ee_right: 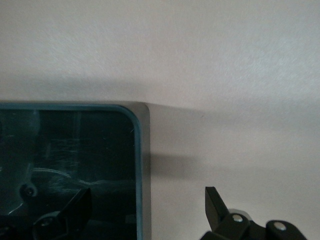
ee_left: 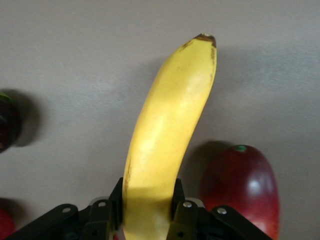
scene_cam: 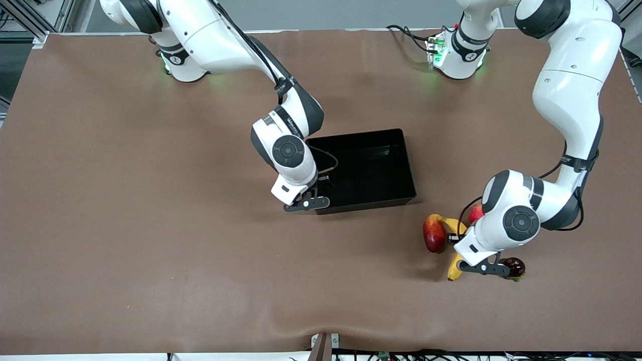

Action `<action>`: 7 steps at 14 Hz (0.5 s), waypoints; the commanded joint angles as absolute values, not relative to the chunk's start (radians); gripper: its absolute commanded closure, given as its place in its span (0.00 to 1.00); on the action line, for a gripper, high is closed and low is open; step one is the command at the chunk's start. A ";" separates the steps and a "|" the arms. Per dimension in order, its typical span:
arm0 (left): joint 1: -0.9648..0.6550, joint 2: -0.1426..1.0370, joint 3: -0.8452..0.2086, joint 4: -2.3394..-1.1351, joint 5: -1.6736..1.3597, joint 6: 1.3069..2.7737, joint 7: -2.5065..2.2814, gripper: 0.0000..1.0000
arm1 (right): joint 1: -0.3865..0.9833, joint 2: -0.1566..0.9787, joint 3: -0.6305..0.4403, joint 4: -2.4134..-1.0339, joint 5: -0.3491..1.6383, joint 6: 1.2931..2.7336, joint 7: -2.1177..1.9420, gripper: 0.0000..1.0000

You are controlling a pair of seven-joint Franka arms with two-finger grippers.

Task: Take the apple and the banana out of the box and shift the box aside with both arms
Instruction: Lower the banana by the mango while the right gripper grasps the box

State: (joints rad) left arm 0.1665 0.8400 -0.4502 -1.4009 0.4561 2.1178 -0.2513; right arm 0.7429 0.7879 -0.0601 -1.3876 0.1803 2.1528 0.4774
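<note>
The yellow banana (scene_cam: 455,268) lies among the fruits toward the left arm's end of the table. My left gripper (scene_cam: 459,243) is shut on the banana (ee_left: 165,130) around its middle, one finger pressed to each side (ee_left: 147,210). I cannot tell whether it is off the table. A dark red mangosteen-like fruit sits apart from the banana, also in the left wrist view (ee_left: 6,122). The black box (scene_cam: 409,165) stands at mid-table and looks empty. My right gripper (scene_cam: 308,200) is open astride the box wall (ee_right: 142,150) near a corner, one finger inside and one outside (ee_right: 147,205).
An oval red-and-yellow mango-like fruit (scene_cam: 434,233) lies against the banana on the side toward the box, also in the left wrist view (ee_left: 245,192). A pink-red round fruit (scene_cam: 475,213) sits partly under the left arm's wrist. The brown table (scene_cam: 150,225) runs wide toward the right arm's end.
</note>
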 commanded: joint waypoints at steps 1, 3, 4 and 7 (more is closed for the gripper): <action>0.184 0.838 -0.449 -1.390 0.480 2.097 -0.174 1.00 | 0.756 0.796 -0.069 -1.382 0.187 2.155 0.509 0.40; 0.183 0.830 -0.449 -1.397 0.480 2.071 -0.131 1.00 | 0.759 0.796 -0.069 -1.394 0.189 2.152 0.528 1.00; 0.180 0.831 -0.449 -1.399 0.480 2.062 -0.114 1.00 | 0.765 0.795 -0.069 -1.400 0.183 2.155 0.535 1.00; 0.176 0.856 -0.448 -1.405 0.483 2.077 -0.043 1.00 | 0.767 0.793 -0.069 -1.402 0.183 2.149 0.535 1.00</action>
State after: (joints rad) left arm 0.1823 0.8422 -0.4482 -1.4056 0.4580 2.0772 -0.0742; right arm 0.7544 0.7976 -0.0600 -1.3955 0.1802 2.1514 0.5126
